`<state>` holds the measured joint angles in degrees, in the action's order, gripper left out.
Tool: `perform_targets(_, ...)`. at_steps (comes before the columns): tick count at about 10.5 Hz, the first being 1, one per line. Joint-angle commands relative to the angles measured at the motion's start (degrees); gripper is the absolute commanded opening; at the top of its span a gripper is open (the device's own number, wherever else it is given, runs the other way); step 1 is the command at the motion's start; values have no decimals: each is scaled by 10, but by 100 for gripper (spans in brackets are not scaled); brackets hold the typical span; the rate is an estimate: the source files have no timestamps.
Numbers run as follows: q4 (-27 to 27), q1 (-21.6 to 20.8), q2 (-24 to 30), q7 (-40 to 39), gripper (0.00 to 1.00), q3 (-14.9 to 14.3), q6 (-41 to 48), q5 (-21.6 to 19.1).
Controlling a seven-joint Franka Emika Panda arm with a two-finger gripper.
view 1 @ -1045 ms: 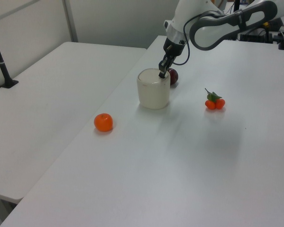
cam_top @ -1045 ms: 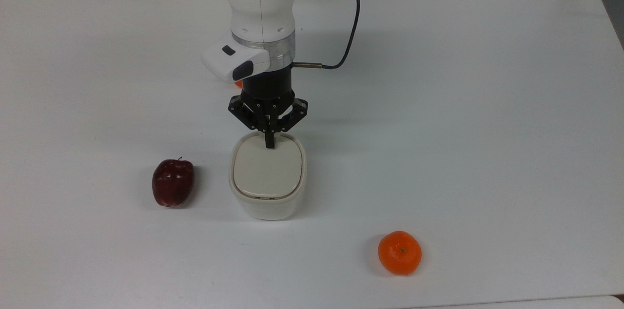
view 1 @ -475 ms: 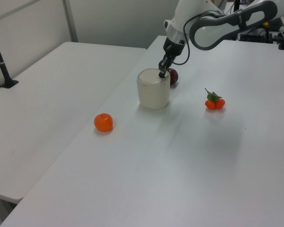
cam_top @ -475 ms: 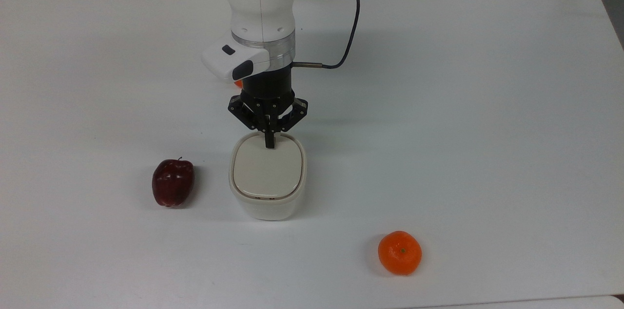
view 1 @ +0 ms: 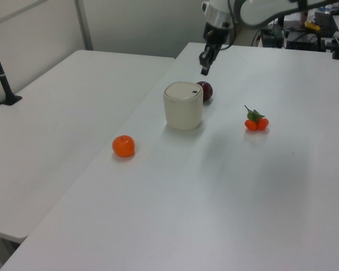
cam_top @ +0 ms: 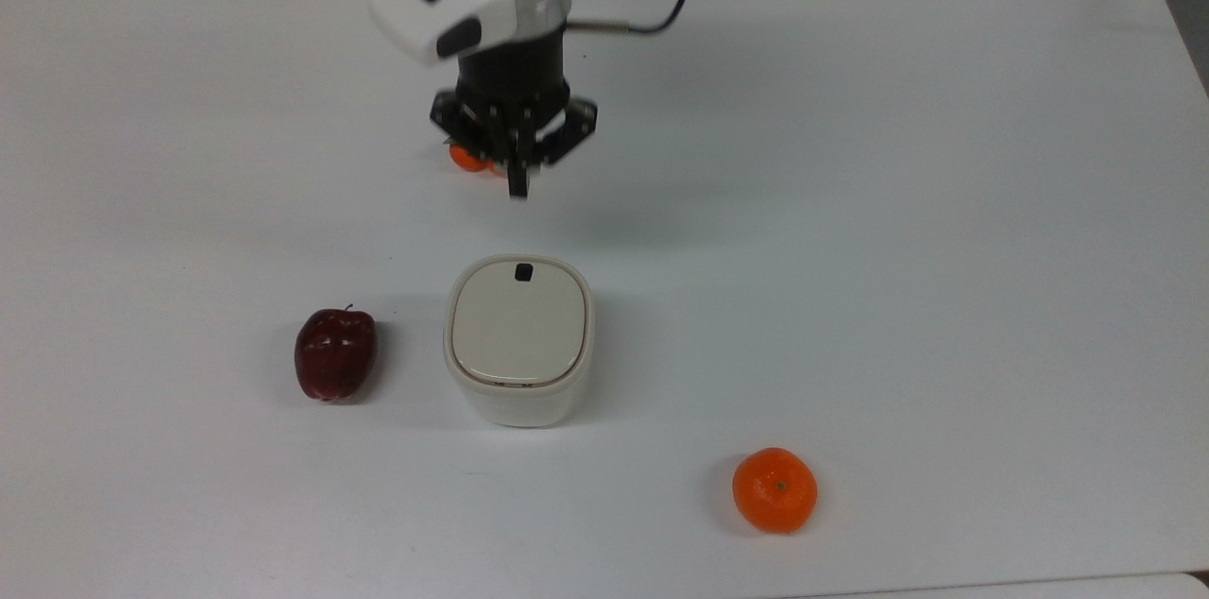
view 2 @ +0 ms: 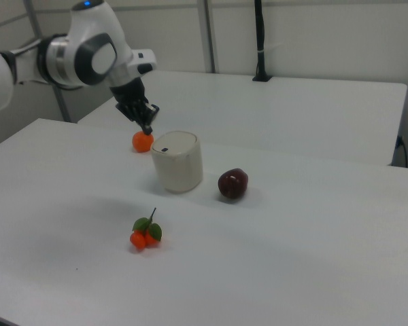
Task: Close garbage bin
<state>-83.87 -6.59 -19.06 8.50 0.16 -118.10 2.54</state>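
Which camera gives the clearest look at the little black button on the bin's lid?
The top view: it looks straight down on the garbage bin, so the black button stands out against the flat lid. The left view and right view show it as a tiny dark speck.

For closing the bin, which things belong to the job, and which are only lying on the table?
Job: garbage bin, lid flat; gripper, raised clear of it.

Lying about: red apple; orange; small orange fruits with leaves.
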Motion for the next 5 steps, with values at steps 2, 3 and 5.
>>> perform_targets(2,-22,-10,104,-33,0,1,219,8)
perform_targets(3,-30,-9,131,-44,0,1,246,9)
perform_targets(5,-48,-6,168,-56,0,1,276,9)
